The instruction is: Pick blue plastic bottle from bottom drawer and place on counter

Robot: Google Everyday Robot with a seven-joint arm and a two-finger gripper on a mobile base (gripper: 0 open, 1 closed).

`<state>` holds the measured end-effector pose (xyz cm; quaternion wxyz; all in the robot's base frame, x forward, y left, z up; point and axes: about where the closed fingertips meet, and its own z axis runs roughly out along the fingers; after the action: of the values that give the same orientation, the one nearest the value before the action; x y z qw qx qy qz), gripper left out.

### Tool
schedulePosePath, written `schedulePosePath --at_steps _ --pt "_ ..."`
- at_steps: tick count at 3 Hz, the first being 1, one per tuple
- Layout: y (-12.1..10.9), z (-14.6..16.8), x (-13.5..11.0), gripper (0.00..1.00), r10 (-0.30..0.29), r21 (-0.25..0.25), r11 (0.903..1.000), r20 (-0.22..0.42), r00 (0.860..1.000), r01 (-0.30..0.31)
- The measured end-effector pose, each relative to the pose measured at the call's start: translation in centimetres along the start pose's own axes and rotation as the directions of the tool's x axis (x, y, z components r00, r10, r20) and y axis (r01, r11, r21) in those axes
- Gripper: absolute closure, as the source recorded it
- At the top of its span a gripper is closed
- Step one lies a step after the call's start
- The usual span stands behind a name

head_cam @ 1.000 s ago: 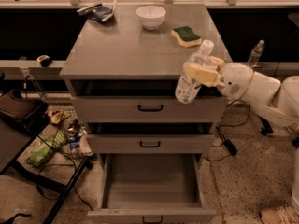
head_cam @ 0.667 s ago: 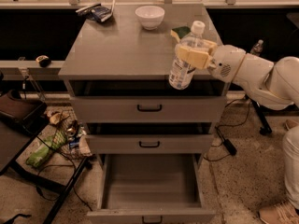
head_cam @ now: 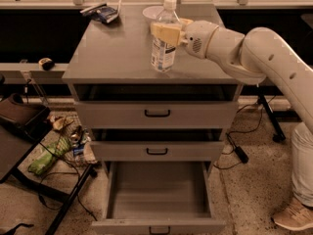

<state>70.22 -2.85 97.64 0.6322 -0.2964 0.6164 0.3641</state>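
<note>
The blue plastic bottle (head_cam: pixel 164 43) is clear with a white cap and a pale label. It stands upright over the middle of the grey counter (head_cam: pixel 112 58), its base at or just above the surface. My gripper (head_cam: pixel 165 33) reaches in from the right and is shut on the bottle's upper body. The bottom drawer (head_cam: pixel 156 199) is pulled open and shows a plain grey inside with nothing in it.
A white bowl (head_cam: pixel 152 12) sits right behind the bottle at the counter's back. A dark packet (head_cam: pixel 103 12) lies at the back left. The two upper drawers (head_cam: pixel 156 114) are slightly open. Clutter and a black stand (head_cam: pixel 54 151) lie on the floor at left. A person's shoe (head_cam: pixel 293 214) is at lower right.
My gripper has carried the bottle up and to the left, from in front of the top drawer's right side to over the middle of the counter, turning it upright.
</note>
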Motion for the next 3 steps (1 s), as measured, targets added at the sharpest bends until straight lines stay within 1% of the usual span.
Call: schedulePosePath --at_steps 1,2,3 --pt "0.2 4.5 0.2 1.00 -0.014 -0.006 0.9999 -0.016 1.000 0.014" --pt "0.7 8.0 0.9 1.00 -0.031 -0.025 0.9992 -0.037 0.999 0.030" --pt "1.2 11.4 2.4 1.00 -0.041 -0.053 0.9979 -0.068 0.997 0.038"
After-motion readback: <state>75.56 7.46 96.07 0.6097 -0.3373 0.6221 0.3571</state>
